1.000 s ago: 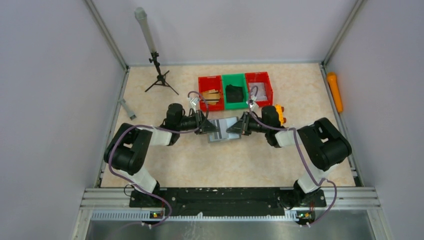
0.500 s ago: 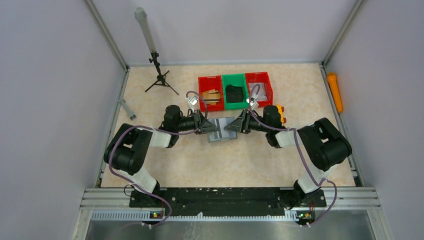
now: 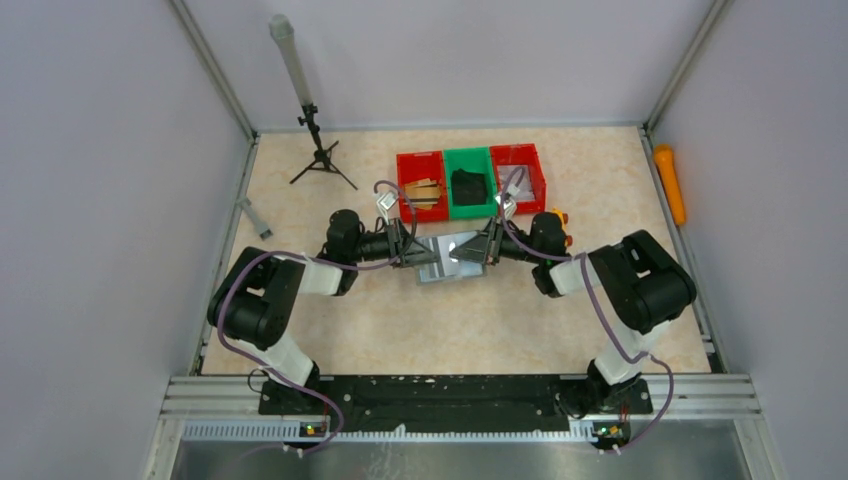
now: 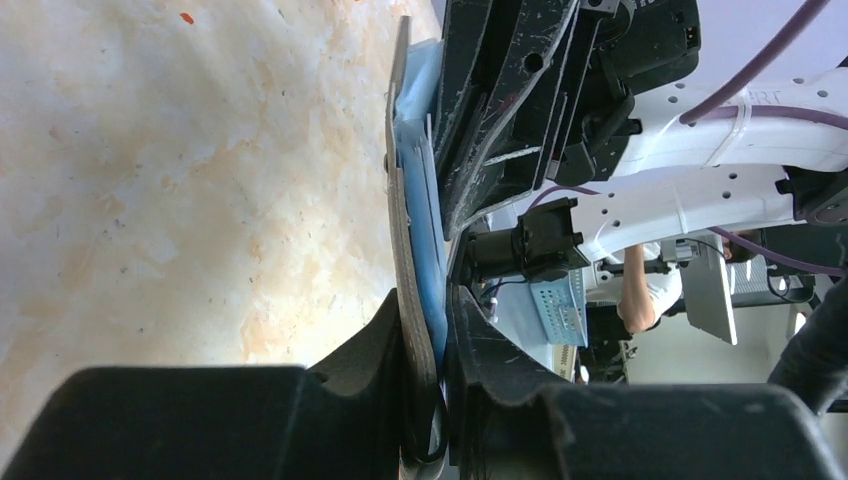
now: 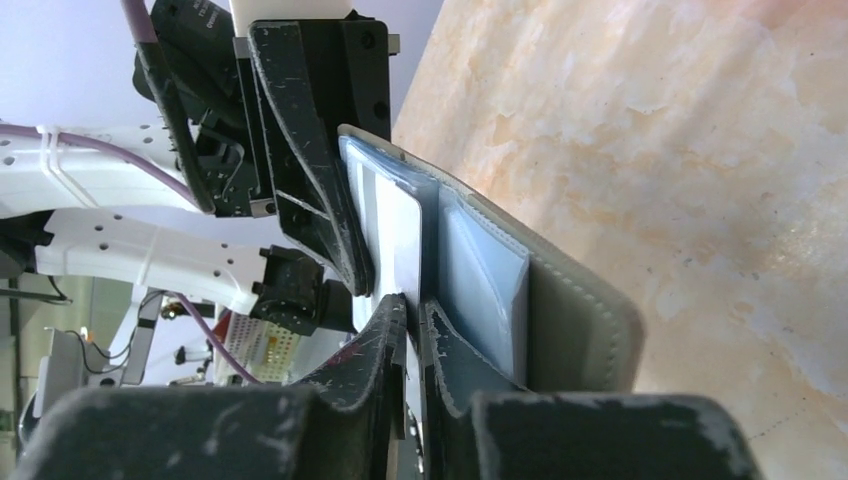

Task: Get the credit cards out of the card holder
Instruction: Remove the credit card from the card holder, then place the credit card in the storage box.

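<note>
The grey card holder point(image 3: 446, 262) is held up well above the table between both arms, opened towards the right arm. My left gripper point(image 3: 410, 249) is shut on its left edge. In the left wrist view the fingers point(image 4: 440, 335) clamp the grey cover point(image 4: 404, 215) and the blue pocket lining. My right gripper point(image 3: 478, 250) reaches into the open side. In the right wrist view its tips point(image 5: 412, 306) are shut on the edge of a pale credit card point(image 5: 392, 228), which stands partly out of the blue pockets beside the grey cover point(image 5: 583, 300). Any other cards are hidden.
Behind the holder stand a red bin point(image 3: 420, 158), a green bin point(image 3: 468, 152) with a black object inside, and another red bin point(image 3: 518, 150). A small tripod point(image 3: 318, 150) stands at the back left. An orange cylinder point(image 3: 670, 185) lies along the right wall.
The right gripper rose a little and turned slightly, shut on the card's edge. The left gripper has kept its grip and place.
</note>
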